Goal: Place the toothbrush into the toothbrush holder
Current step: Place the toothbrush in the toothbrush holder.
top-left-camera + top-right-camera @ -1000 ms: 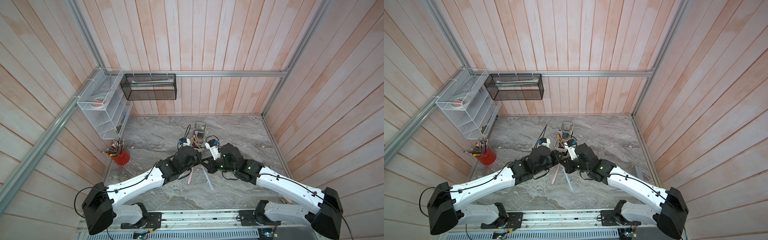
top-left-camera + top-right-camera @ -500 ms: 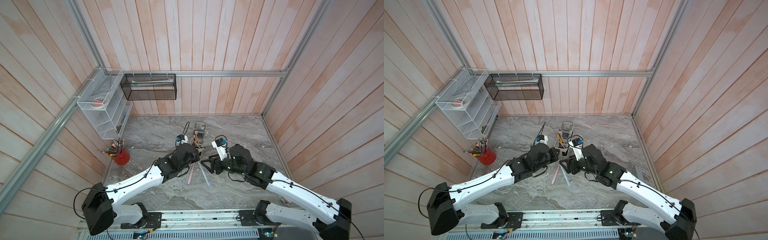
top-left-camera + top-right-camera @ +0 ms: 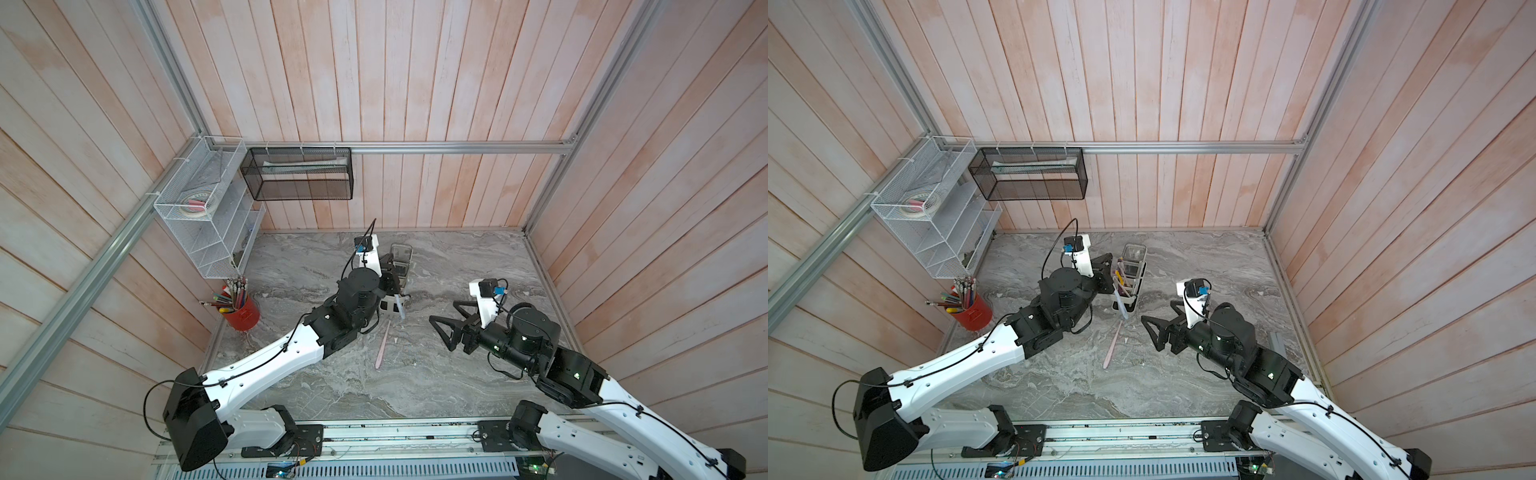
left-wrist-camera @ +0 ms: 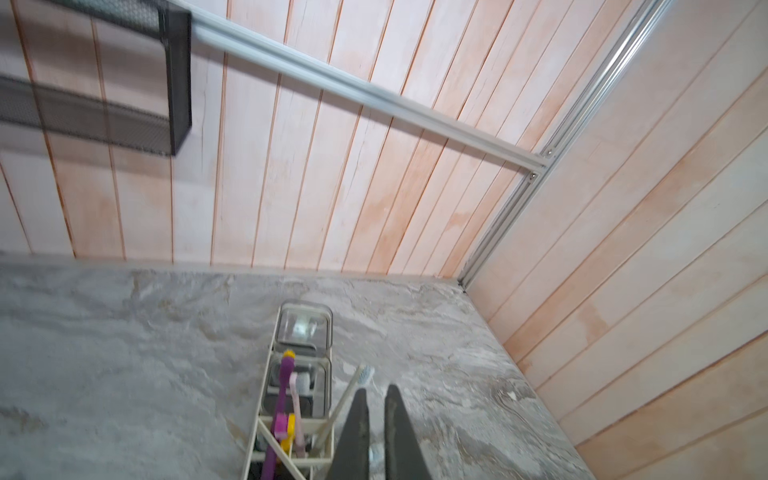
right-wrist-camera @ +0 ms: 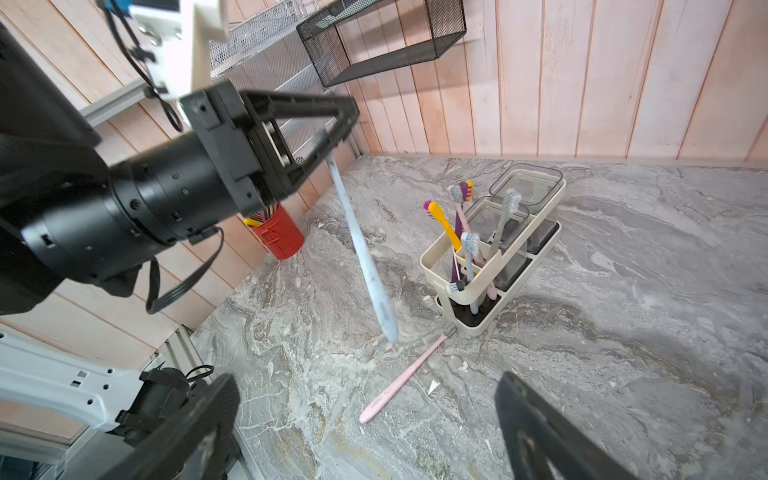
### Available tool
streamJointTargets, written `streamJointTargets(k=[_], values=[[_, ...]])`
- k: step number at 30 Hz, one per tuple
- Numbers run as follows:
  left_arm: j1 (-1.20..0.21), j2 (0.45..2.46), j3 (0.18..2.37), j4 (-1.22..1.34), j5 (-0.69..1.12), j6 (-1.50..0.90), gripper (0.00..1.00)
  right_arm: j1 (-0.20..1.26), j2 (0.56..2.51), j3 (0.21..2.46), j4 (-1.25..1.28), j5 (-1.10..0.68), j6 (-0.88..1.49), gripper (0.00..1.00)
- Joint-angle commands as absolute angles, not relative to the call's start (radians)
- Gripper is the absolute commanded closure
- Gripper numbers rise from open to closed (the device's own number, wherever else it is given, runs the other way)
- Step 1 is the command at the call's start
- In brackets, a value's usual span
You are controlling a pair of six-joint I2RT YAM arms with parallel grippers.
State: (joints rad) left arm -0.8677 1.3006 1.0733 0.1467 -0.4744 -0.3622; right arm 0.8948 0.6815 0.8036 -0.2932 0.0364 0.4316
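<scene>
Toothbrush (image 5: 360,249) now only in left pincer (image 5: 338,131)

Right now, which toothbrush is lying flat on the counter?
The pink toothbrush, beside the holder. Others stand in the holder; the blue toothbrush hangs from the left gripper.

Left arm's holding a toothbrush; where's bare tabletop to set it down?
Bare marble tabletop: far right corner, between toothbrush holder and right wall; and the front strip between pink toothbrush and base rail. Crowded: in front of the holder, with left end effector, its blue toothbrush and the open right end effector.
</scene>
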Motion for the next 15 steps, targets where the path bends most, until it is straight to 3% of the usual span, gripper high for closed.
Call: streamJointTargets(k=[1, 9, 15], values=[[-0.864, 1.341, 1.082, 0.339, -0.535, -0.126, 1.0, 0.89, 0.663, 0.768, -0.299, 0.049, 0.411, 0.02], [-0.86, 1.467, 1.112, 0.54, -0.563, 0.089, 1.0, 0.888, 0.67, 0.736, -0.265, 0.021, 0.386, 0.02], [-0.835, 1.547, 1.128, 0.622, -0.564, 0.114, 1.0, 0.888, 0.648, 0.745, -0.255, 0.0, 0.37, 0.02]])
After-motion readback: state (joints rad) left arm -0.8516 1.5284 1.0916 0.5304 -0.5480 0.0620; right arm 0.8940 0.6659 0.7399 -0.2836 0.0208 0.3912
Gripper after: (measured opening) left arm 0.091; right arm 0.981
